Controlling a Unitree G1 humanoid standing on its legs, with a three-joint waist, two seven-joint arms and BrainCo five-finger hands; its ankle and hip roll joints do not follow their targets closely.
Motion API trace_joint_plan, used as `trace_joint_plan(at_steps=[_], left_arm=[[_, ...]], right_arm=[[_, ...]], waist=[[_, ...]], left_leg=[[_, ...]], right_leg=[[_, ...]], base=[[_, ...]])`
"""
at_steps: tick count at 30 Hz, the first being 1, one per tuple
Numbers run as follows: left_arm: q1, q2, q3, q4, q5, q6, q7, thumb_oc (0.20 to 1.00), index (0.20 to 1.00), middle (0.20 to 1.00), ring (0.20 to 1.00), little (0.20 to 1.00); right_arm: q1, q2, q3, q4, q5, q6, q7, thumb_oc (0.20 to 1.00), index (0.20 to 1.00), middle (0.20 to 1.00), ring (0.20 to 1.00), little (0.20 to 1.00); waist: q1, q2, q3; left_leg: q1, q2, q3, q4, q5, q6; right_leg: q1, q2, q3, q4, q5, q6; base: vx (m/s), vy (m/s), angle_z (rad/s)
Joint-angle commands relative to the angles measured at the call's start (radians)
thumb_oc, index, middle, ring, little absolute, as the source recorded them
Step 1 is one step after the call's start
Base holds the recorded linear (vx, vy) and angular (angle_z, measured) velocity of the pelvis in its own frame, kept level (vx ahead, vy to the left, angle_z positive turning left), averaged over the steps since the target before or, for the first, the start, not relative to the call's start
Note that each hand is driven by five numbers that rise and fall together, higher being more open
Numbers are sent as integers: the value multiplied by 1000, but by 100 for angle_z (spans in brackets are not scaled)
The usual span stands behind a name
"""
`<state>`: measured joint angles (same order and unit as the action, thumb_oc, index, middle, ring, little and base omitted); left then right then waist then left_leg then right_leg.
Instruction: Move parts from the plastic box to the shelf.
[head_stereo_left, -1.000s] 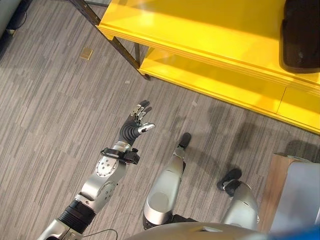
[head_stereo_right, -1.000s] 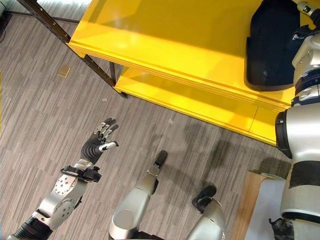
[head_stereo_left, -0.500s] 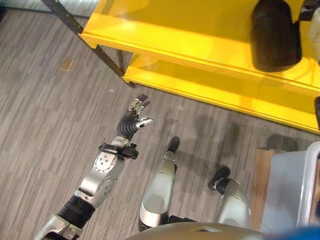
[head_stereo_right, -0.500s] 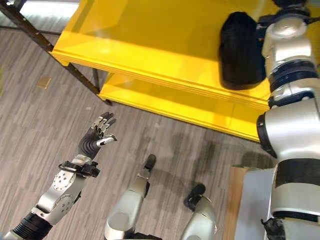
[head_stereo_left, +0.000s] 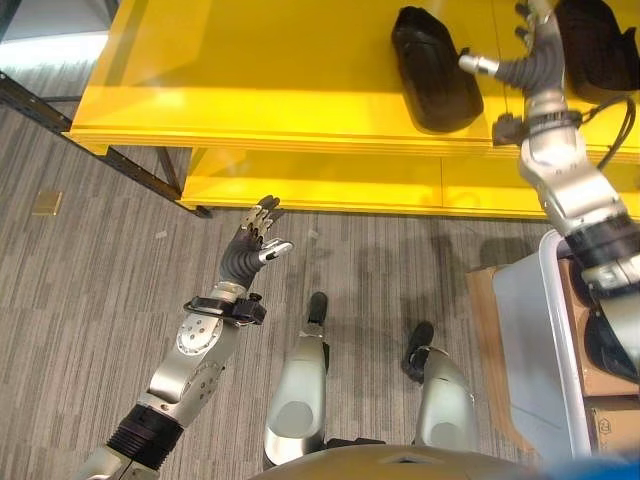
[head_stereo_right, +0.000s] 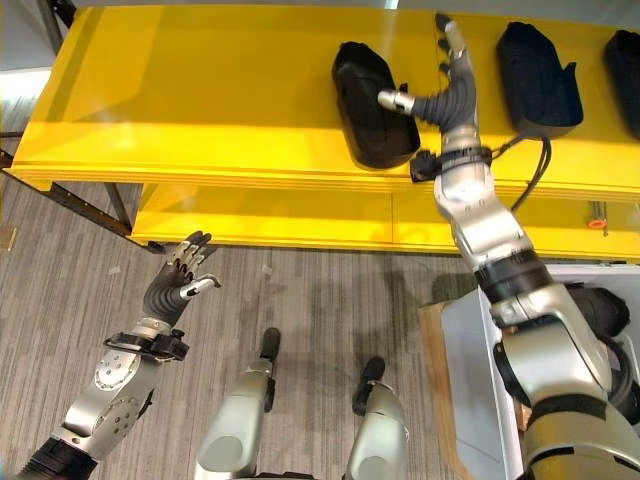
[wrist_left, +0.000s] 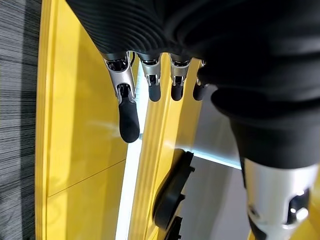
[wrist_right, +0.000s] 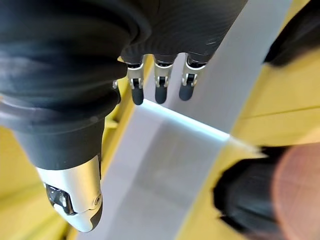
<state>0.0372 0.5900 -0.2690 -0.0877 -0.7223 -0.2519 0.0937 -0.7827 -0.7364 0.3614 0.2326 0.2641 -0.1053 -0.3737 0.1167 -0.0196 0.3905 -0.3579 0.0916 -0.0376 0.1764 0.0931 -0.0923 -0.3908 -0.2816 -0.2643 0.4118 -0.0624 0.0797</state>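
Right eye view: both robot hands spread open, right robot hand (head_stereo_right: 452, 95) beside black part (head_stereo_right: 373, 105) on shelf (head_stereo_right: 200, 110), left robot hand (head_stereo_right: 172, 288) over floor.

Right robot hand (head_stereo_right: 450, 95) now open, clear of black part (head_stereo_right: 373, 105) lying on shelf (head_stereo_right: 200, 110).

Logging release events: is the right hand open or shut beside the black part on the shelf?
Open. The right hand has straight fingers and thumb spread beside the black part, which lies on the yellow shelf; nothing is in the hand.
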Motion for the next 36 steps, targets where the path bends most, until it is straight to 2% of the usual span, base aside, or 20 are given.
trace_joint_plan(at_steps=[1, 2, 7, 13, 17, 21, 22, 23, 24, 27, 32, 36], left_arm=[[9, -10, 40, -49, 47, -38, -5, 1000, 1000, 1000, 1000, 1000], [23, -14, 51, -48, 66, -35, -12, 1000, 1000, 1000, 1000, 1000], [60, -25, 98, -50, 117, -28, -23, 1000, 1000, 1000, 1000, 1000], [76, -39, 112, -41, 153, -30, -24, 1000, 1000, 1000, 1000, 1000], [57, -53, 95, -19, 175, -30, -21, 1000, 1000, 1000, 1000, 1000], [38, -47, 83, -16, 194, -37, -21, 1000, 1000, 1000, 1000, 1000], [23, -41, 69, -13, 199, -45, -21, 1000, 1000, 1000, 1000, 1000], [17, -41, 65, -11, 201, -45, -19, 1000, 1000, 1000, 1000, 1000], [-6, -44, 45, -12, 204, -44, -12, 1000, 1000, 1000, 1000, 1000], [-15, -48, 41, -11, 205, -44, -7, 1000, 1000, 1000, 1000, 1000], [-37, -60, 28, -20, 192, -52, -1, 1000, 1000, 1000, 1000, 1000], [-41, -59, 31, -25, 187, -59, 7, 1000, 1000, 1000, 1000, 1000]], right_arm=[[-14, -80, -73, -84, -147, -47, 42, 1000, 1000, 1000, 1000, 1000], [87, -100, -115, -157, -250, -40, 54, 1000, 1000, 1000, 1000, 1000], [280, -172, -211, -277, -579, 11, 77, 1000, 1000, 1000, 1000, 1000], [345, -223, -183, -249, -878, 33, 73, 1000, 1000, 1000, 1000, 1000], [319, -224, -115, -198, -946, 41, 88, 1000, 1000, 1000, 1000, 1000], [238, -263, 8, -98, -1054, 47, 88, 1000, 1000, 1000, 1000, 1000], [156, -279, 114, -32, -1111, 50, 94, 1000, 1000, 1000, 1000, 1000], [124, -275, 152, -6, -1121, 53, 95, 1000, 1000, 1000, 1000, 1000], [32, -243, 251, 25, -1144, 60, 125, 1000, 1000, 1000, 1000, 1000], [-16, -219, 294, 51, -1148, 67, 128, 1000, 1000, 1000, 1000, 1000], [-139, -128, 384, 183, -1112, 86, 122, 1000, 1000, 1000, 1000, 1000], [-203, -100, 406, 251, -1094, 107, 103, 1000, 1000, 1000, 1000, 1000]], waist=[[-6, -21, 25], [-16, -20, 22], [-40, -22, 13], [-50, -21, 17], [-56, -24, 25], [-54, -22, 31], [-49, -23, 31], [-50, -23, 32], [-43, -25, 35], [-44, -23, 36], [-32, -8, 39], [-23, 1, 43]], left_leg=[[66, 64, -10, 100, -157, -29], [73, 68, -2, 98, -158, -29], [87, 75, 12, 93, -163, -27], [92, 80, 25, 100, -168, -28], [94, 84, 28, 101, -168, -29], [98, 86, 32, 96, -164, -32], [98, 88, 33, 92, -162, -34], [98, 89, 34, 90, -161, -35], [97, 91, 36, 87, -157, -36], [96, 90, 36, 85, -156, -36], [88, 86, 36, 84, -153, -37], [81, 84, 32, 80, -148, -37]], right_leg=[[93, -38, 23, -124, 103, 90], [96, -38, 26, -129, 106, 93], [97, -36, 43, -137, 110, 99], [91, -33, 56, -137, 110, 102], [89, -32, 64, -133, 108, 102], [84, -30, 66, -133, 112, 101], [80, -29, 70, -134, 114, 101], [78, -28, 72, -135, 115, 100], [74, -29, 76, -134, 116, 99], [71, -30, 79, -132, 116, 97], [64, -36, 81, -129, 117, 94], [59, -38, 78, -125, 118, 92]], base=[[27, -12, -19], [29, -7, -7], [21, -6, -7], [0, -9, -8], [-16, -16, -4], [-9, -3, -2], [-24, -10, -5], [-41, -23, -8], [-28, -22, -8], [-8, -7, -2], [-5, -5, 0], [0, 0, 0]])
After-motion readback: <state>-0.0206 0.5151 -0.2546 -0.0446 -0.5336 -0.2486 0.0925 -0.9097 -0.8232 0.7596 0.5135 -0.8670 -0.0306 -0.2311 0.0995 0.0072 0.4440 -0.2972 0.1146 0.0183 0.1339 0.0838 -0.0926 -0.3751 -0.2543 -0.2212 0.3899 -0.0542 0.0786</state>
